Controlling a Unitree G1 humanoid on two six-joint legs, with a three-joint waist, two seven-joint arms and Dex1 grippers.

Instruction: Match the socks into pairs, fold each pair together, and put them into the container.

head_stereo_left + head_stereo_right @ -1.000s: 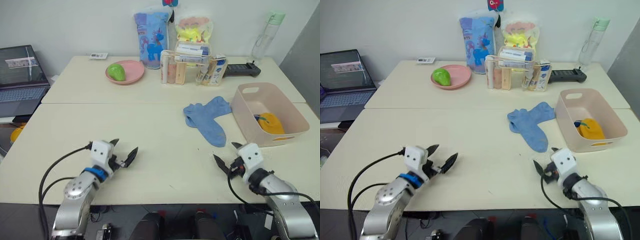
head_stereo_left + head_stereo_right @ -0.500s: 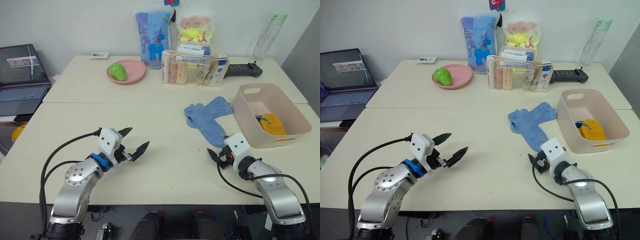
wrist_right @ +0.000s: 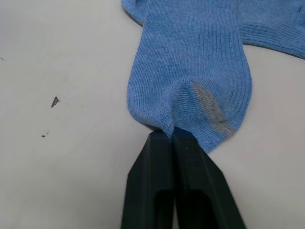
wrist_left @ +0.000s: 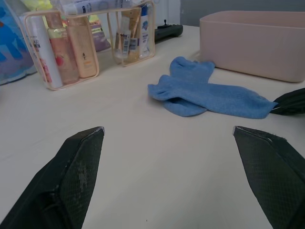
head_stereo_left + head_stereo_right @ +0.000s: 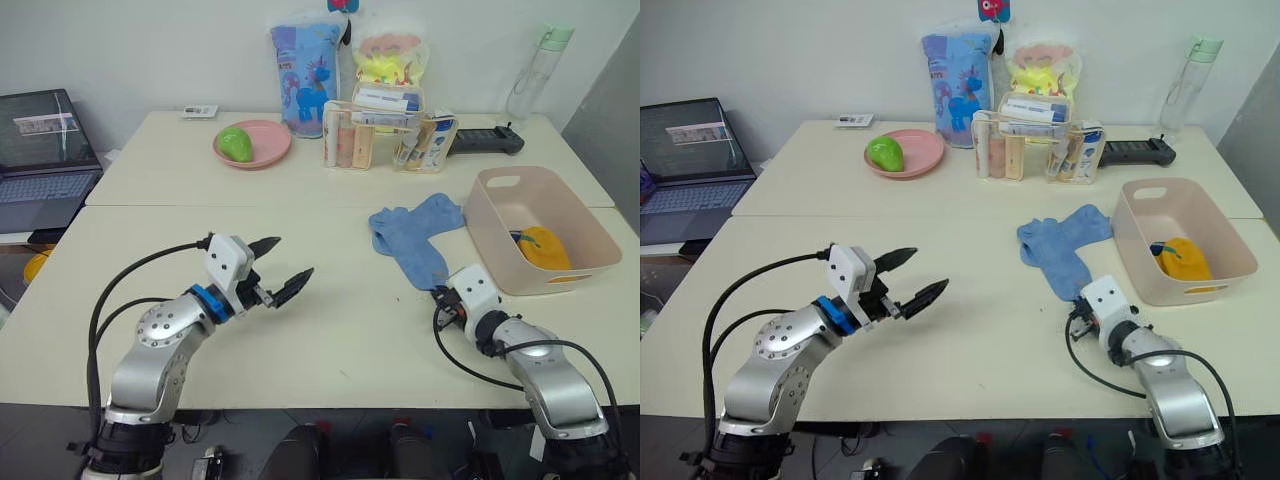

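- Right gripper pinched shut on the toe end of one of the light blue socks, fabric bunched up between the black fingers.
- Left gripper spread wide, holding nothing, up off the surface.
- Socks lying straight ahead of the right gripper, stretching away from it.
- Long axis of the pinched sock running from the right gripper's tips out to the far end, where the second sock crosses it.
- Cannot tell from here how much of the second sock lies under the first.
- Socks well apart from the left gripper, off toward its right side; right arm much nearer, already touching.
- Container just beside the socks, a bit ahead of the right gripper and to its right.
- Something mustard yellow already lying inside the container, probably a finished pair.
- Likely next: pull the pinched toe back toward the near table edge to separate the blue pair.
- Soft fabric, so likely to drag and slide on the surface, not stay flat.
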